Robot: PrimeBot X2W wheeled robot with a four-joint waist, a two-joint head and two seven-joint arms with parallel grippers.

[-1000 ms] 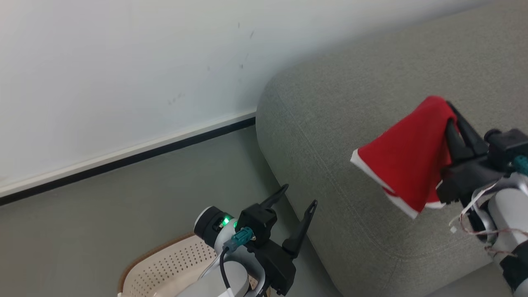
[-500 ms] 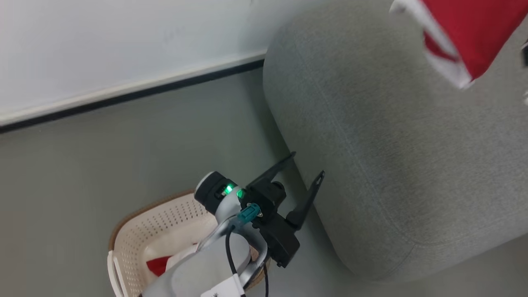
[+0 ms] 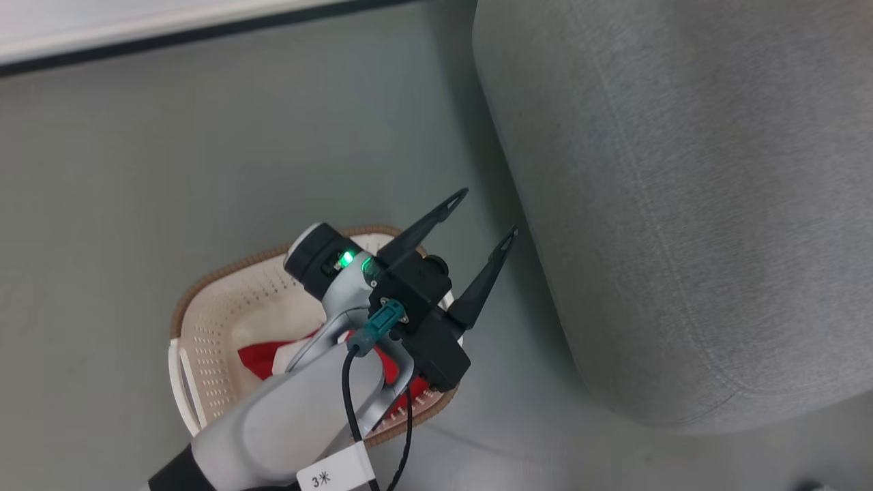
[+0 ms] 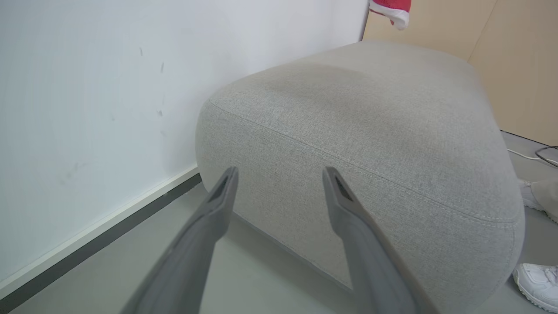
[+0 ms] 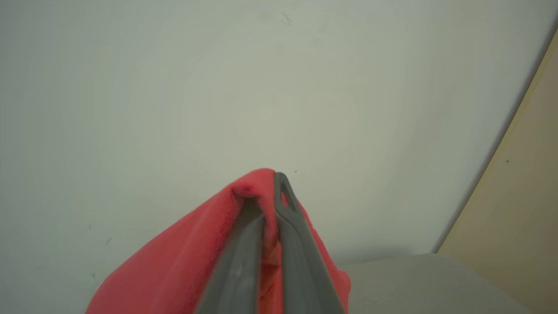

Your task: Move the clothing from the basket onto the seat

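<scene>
Head view, left jaws: spread wide and empty; poised over the far rim of the basket, tips toward the seat
Head view, basket: on the floor just beside the seat; one red-and-white basket garment lies inside, partly hidden under the left forearm
Head view, writing: a white tag on that forearm reads "3米"; we read nothing else
Left wrist view, seat: the grey top is bare as far as we see; a red, white-edged corner of the held garment hangs at the top edge, above the seat's far side; a person's white shoe rests on the floor at the right
Right wrist view, right jaws: closed together on a fold of the held garment, which drapes down either side; pale wall behind, a corner of the seat low at the right
Step in hand: we judge one garment lifted above the seat, not yet released; the other waits in the basket
Next move: lower the right jaws toward the seat top and open them so the cloth lands clear of the rounded edge; then send the open left jaws down into the basket for the second piece
</scene>
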